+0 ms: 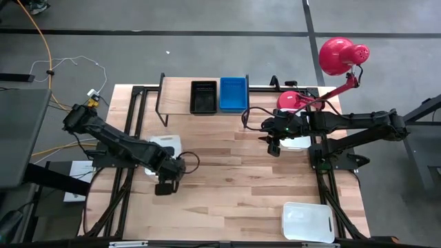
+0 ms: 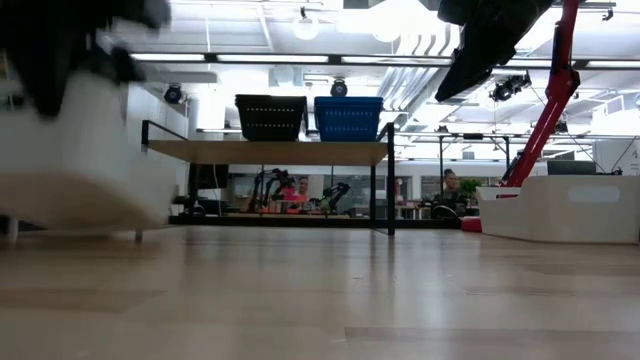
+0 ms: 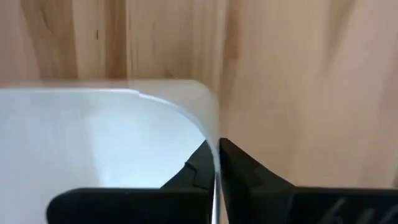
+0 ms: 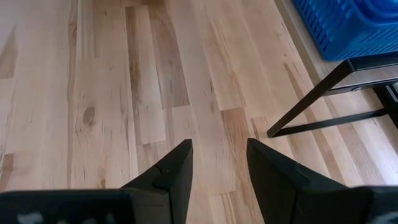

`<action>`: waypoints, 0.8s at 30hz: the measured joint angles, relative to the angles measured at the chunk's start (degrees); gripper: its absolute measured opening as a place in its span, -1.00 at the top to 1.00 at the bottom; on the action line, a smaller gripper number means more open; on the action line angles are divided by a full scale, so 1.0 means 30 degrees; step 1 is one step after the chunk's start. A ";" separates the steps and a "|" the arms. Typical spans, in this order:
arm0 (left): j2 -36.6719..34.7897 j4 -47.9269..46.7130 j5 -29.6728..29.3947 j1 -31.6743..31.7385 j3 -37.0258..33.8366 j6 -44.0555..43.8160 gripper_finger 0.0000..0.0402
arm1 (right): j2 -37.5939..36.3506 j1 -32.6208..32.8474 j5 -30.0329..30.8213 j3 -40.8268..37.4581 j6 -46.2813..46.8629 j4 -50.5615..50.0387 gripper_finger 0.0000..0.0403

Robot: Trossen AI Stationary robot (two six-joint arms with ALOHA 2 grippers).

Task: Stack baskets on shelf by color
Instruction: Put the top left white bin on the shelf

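Tabletop [image 1: 234, 172] of pale wood planks, largest thing in sight. Shelf [image 1: 176, 88] along the far edge, carrying a black basket [image 1: 203, 96] and a blue basket [image 1: 233, 94] side by side. White basket [image 1: 308, 222] lying near the front right corner; another white basket [image 1: 298, 142] under the right arm; a third white basket [image 1: 167, 145] at the left, its wall pinched between the left gripper [image 3: 216, 177] fingers. Right gripper [image 4: 219, 163] spread apart, holding nothing, hanging above bare wood near a shelf leg [image 4: 311, 102].
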 joint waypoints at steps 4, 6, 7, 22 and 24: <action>-0.0003 -0.3374 -0.1770 -0.0625 0.3861 -0.0063 1.00 | -0.0002 0.0007 0.0000 0.0000 0.0000 -0.0002 0.31; -0.0003 -0.5190 -0.3301 -0.0946 0.5711 -0.0228 1.00 | 0.0005 0.0007 0.0000 0.0000 0.0000 0.0000 0.31; -0.0003 -0.5899 -0.4157 -0.1089 0.6548 -0.0365 1.00 | -0.0002 0.0006 -0.0006 0.0000 0.0000 0.0000 0.31; 0.0162 -0.8960 -0.9793 0.3405 0.9328 0.7224 1.00 | -0.0002 0.0000 0.0000 0.0000 0.0000 0.0000 0.31; 0.0143 -0.8960 -1.0045 0.4547 0.9328 0.7971 1.00 | 0.0001 0.0002 -0.0004 0.0000 0.0000 0.0000 0.31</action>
